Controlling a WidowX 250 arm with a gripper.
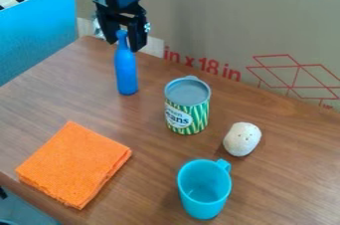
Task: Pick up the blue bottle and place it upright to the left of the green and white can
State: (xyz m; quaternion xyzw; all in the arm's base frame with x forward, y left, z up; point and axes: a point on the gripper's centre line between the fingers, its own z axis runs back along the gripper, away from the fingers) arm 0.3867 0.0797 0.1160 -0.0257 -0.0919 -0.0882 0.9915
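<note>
Above the table (152, 159), upper left, the gripper (124, 46) is parted at the bottle (126, 72) neck; centring before closing should limit tipping.

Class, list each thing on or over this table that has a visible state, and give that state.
Blue bottle: upright
Gripper: open, at the bottle's neck
Can: upright; open or sealed, cannot tell
Orange cloth: folded, lying flat
Turquoise mug: upright, looks empty
Speckled whitish object: resting on the table
</note>
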